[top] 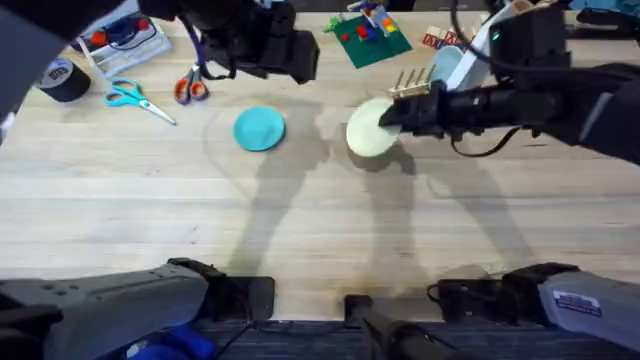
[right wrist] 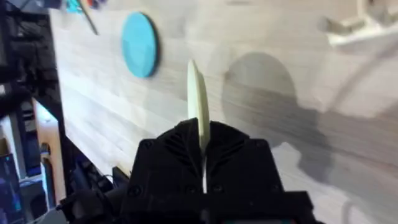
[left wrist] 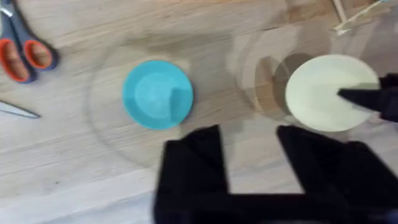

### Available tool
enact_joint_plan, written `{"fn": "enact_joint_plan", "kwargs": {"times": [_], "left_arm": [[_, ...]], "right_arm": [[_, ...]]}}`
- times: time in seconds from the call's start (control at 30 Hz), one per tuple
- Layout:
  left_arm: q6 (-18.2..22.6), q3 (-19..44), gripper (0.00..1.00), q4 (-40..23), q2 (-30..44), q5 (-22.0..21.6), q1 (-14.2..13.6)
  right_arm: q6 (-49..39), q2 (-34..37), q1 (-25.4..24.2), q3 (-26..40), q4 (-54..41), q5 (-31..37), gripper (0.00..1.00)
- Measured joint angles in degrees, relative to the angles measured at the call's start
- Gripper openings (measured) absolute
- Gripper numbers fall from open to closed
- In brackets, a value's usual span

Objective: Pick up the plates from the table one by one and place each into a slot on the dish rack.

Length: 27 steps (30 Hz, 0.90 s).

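My right gripper (top: 396,116) is shut on the rim of the pale creamy yellow plate (top: 370,130) and holds it lifted and tilted above the table (top: 320,230), just in front of the wooden dish rack (top: 413,80). In the right wrist view this plate (right wrist: 197,99) shows edge-on between the shut fingers (right wrist: 180,149). The teal blue plate (top: 259,129) lies flat on the table to the left. My left gripper (left wrist: 249,158) hovers open and empty above the table, near the teal plate (left wrist: 157,94) and short of the yellow plate (left wrist: 326,92).
Blue-handled scissors (top: 135,97), orange-handled scissors (top: 190,88) and a black tape roll (top: 62,78) lie at the back left by a white basket (top: 120,35). A green baseplate (top: 365,38) with bricks sits behind the rack. A pale round object (top: 447,68) stands at the rack.
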Motion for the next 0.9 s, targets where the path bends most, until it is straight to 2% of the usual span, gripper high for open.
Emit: {"fn": "enact_joint_plan", "kwargs": {"times": [0.03,0.07,0.13,0.17,0.53,0.9], "left_arm": [[0.0,0.0,0.72,-0.3,-0.1,-0.5,0.0],[-0.1,0.0,0.806,-0.5,-0.1,-0.8,0.0],[-0.1,0.0,0.931,-0.9,0.2,-1.4,0.0],[-0.1,0.0,0.959,-1.0,0.4,-1.6,0.0],[-0.1,0.0,0.977,-1.2,0.5,-2.1,0.0],[-0.1,0.0,0.977,-1.2,0.5,-2.1,0.0]], "right_arm": [[0.0,-0.5,0.0,0.5,0.0,0.0,0.032],[0.0,-0.9,0.0,1.1,-0.1,0.0,0.032],[-0.5,-1.7,0.0,2.3,-0.9,0.0,0.032],[-1.0,-2.0,0.0,2.9,-1.8,0.0,0.032],[-8.6,-4.8,0.1,13.5,-16.1,5.8,0.032],[-22.0,-4.9,0.2,22.0,-21.8,14.5,0.031]]}}
